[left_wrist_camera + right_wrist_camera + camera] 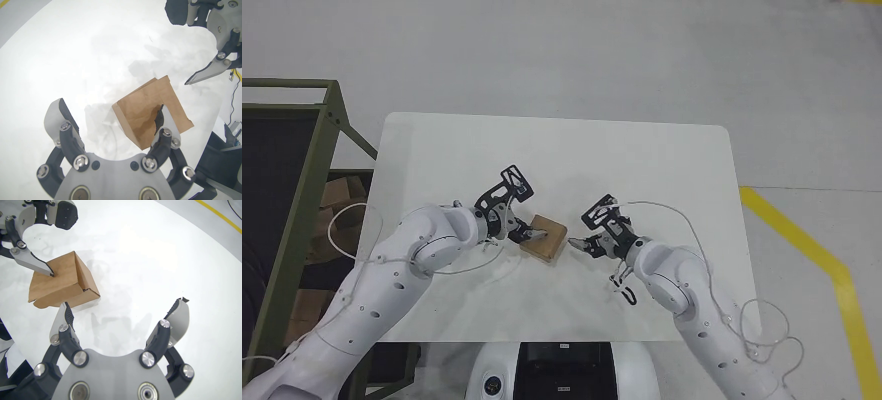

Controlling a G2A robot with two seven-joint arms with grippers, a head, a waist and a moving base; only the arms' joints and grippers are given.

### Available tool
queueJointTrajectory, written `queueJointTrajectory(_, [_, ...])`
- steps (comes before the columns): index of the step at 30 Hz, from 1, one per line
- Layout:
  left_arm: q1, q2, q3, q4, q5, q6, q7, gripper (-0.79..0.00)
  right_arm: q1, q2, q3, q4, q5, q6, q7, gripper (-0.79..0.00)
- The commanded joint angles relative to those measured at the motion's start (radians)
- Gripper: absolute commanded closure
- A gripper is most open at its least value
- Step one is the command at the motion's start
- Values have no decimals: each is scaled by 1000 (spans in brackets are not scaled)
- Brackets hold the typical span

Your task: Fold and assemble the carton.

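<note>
A small brown carton [545,239] lies partly folded near the middle of the white table [642,150]. From the right wrist view the carton [62,285] has one end flap loose and a side gaping. My left gripper [111,108] is open; one fingertip [160,113] presses on top of the carton [143,108], and the other finger hangs over bare table. In the top view the left gripper [524,232] sits at the carton's left edge. My right gripper [122,306] is open and holds nothing. It stands just right of the carton, with one fingertip [66,309] close to its lower edge.
A green metal rack [302,170] with cardboard boxes stands off the table's left side. A yellow floor line [807,245] runs to the right. A thin cable [682,225] trails along the right arm. Bare table surrounds the carton.
</note>
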Motion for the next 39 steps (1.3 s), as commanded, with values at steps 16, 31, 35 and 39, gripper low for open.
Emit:
queueJointTrajectory(16, [17, 6, -54, 28, -95, -83, -46, -785, 43, -11, -58, 15, -16, 23, 24, -785])
queueJointTrajectory(31, [-1, -2, -39, 48, -106, -84, -52, -785, 45, -12, -68, 13, -25, 30, 24, -785])
queueJointTrajectory(35, [-1, -4, -43, 49, -116, -83, -46, -785, 53, -14, -76, 21, -23, 31, 21, -785])
queueJointTrajectory(39, [-1, -4, -46, 54, -128, -95, -47, -785, 57, -16, -83, 25, -25, 33, 18, -785])
